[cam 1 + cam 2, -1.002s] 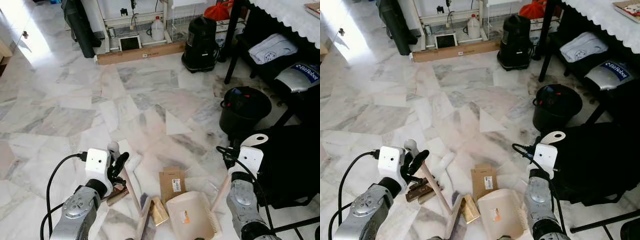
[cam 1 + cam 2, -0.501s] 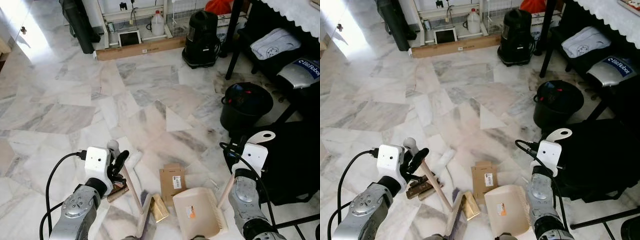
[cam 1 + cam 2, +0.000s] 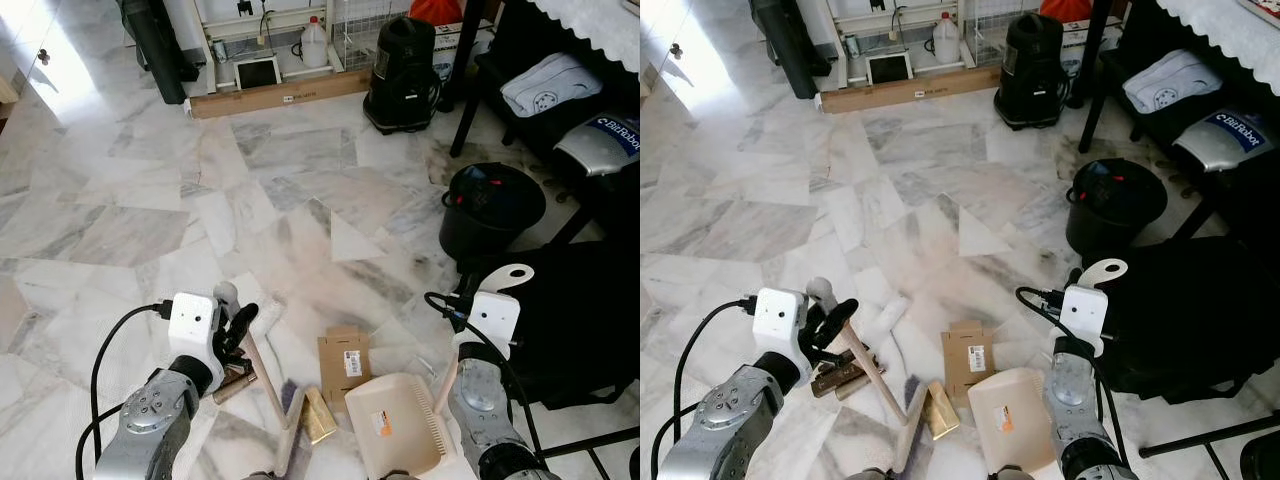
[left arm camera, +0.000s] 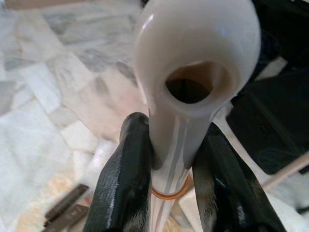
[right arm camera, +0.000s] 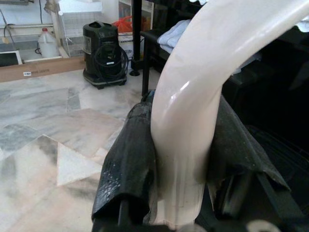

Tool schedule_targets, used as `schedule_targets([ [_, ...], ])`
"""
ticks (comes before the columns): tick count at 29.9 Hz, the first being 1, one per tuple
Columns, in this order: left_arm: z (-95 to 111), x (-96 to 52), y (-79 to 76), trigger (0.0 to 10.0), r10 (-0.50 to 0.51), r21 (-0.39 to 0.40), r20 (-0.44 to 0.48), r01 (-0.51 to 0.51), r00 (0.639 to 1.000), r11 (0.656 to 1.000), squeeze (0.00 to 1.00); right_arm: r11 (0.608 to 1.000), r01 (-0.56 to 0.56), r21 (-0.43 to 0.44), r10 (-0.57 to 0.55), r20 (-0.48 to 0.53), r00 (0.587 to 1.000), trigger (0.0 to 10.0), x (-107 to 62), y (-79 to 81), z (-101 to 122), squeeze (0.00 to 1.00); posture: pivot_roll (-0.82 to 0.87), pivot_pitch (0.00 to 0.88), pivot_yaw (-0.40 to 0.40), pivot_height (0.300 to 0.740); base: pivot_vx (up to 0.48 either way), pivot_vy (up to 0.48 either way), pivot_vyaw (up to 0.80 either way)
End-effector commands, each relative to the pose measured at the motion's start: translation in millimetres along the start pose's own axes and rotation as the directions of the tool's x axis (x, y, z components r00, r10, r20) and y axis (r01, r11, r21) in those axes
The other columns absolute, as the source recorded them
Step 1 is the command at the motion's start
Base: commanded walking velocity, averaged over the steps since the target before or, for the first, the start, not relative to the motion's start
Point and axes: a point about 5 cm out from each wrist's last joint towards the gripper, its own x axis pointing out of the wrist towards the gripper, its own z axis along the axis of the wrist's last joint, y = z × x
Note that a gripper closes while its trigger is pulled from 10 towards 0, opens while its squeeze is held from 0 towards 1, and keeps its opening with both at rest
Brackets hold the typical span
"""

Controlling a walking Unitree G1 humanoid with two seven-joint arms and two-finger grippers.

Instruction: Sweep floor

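Left gripper [image 4: 166, 164] is clamped on the cream handle of the broom [image 3: 262, 372], just below the hanging-hole end; both black fingers [image 4: 123, 174] press the handle from either side. The wooden shaft runs down from it across the marble floor [image 3: 150, 200] to the brush head [image 3: 290, 432], which sits low beside a gold packet [image 3: 318, 415].

Right gripper [image 5: 178, 159] is clamped on the curved cream handle of the dustpan [image 3: 392, 430], fingers tight on both sides. The pan lies flat on the floor in front of the right arm, mouth toward the brush head, with an orange label on its inside.

Debris near the tools: a flattened brown cardboard box [image 3: 343, 361] with a white barcode sticker, touching or just beside the pan's far edge; a dark brown wrapper [image 3: 236, 378] under the left gripper; a white crumpled scrap [image 3: 268, 318] just past it.

Further off: black bucket [image 3: 490, 212] by the right arm, black vacuum [image 3: 402, 72], long cardboard carton [image 3: 277, 97] along the wall rack, white jug [image 3: 314, 48].
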Motion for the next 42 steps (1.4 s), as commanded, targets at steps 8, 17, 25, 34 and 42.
schedule_targets([
  [8,-15,-1.2,-10.4,10.0,-0.118,-0.139,-0.100,0.104,0.988,0.985,0.00,0.996,-0.085,0.001,0.084,-0.126,0.988,10.0,-23.6,12.5,-24,0.00,0.15,0.188,0.065,0.740,0.000,0.000,0.00],
  [17,-3,4.9,-6.7,10.0,-0.130,-0.260,-0.038,0.116,0.991,0.959,0.00,0.993,-0.120,0.011,0.121,-0.131,0.984,10.0,-21.5,20.9,-21,0.00,0.15,0.170,0.058,0.740,0.000,0.000,0.00],
  [25,6,12.2,-5.0,10.0,-0.122,-0.294,0.011,0.120,0.992,0.948,0.00,0.992,-0.124,0.024,0.126,-0.122,0.984,10.0,-13.8,22.8,-15,0.00,0.14,0.145,0.049,0.740,0.000,0.000,0.00],
  [34,24,30.4,-2.0,10.0,-0.092,-0.375,0.127,0.134,0.988,0.917,0.00,0.993,-0.097,0.067,0.105,-0.130,0.986,10.0,2.2,18.2,-7,0.00,0.13,0.068,0.032,0.740,0.000,0.000,0.00],
  [42,42,38.6,10.1,10.0,-0.030,-0.332,0.215,0.102,0.976,0.938,0.00,0.992,-0.091,0.090,0.102,-0.122,0.987,10.0,13.5,14.1,0,0.00,0.11,0.000,0.018,0.740,0.000,0.000,0.00],
])
